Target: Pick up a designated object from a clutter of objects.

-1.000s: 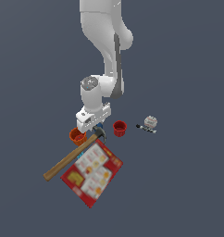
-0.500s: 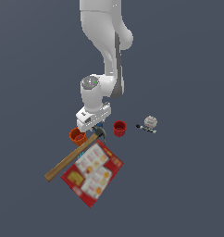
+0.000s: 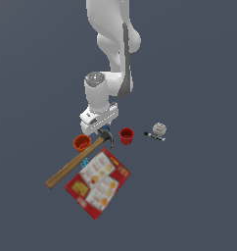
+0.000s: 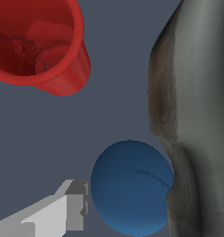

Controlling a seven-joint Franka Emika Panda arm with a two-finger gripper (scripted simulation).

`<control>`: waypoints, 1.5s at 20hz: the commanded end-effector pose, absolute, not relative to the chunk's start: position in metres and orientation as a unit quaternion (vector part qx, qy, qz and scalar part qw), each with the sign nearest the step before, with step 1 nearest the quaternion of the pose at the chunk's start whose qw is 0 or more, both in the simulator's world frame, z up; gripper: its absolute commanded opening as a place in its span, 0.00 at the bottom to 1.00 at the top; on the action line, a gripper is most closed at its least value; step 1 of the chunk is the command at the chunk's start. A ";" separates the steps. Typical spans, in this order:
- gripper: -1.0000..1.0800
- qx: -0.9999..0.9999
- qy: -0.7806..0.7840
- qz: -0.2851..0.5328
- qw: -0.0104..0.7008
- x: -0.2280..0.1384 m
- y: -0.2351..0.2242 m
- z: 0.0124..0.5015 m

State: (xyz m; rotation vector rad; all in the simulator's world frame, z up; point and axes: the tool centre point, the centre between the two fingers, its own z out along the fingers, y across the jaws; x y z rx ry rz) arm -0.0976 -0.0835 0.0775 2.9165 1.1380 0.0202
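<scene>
Claw [image 3: 102,130] low over the clutter, at the dark head of the hammer [image 3: 76,163]; fingers hidden in the exterior view, and the wrist view shows one grey fingertip [image 4: 77,203] only, so whether they are apart or together cannot be told. Hammer has its wooden handle running toward the exterior view's left, between the orange cup [image 3: 82,143] and the red-and-white flat box [image 3: 98,183], which it seems to touch. Red cup [image 3: 126,136] beside the head. White ball [image 3: 159,129] and black marker [image 3: 154,137] apart, toward the exterior view's right. Wrist view: blue round item [image 4: 132,187] close against a dark metal mass, probably the hammer head
</scene>
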 end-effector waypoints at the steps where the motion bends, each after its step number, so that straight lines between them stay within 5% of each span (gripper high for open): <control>1: 0.00 0.932 0.364 0.009 0.007 -0.098 -0.082 0.093; 30: 0.00 0.931 0.364 0.004 0.001 -0.132 -0.055 0.329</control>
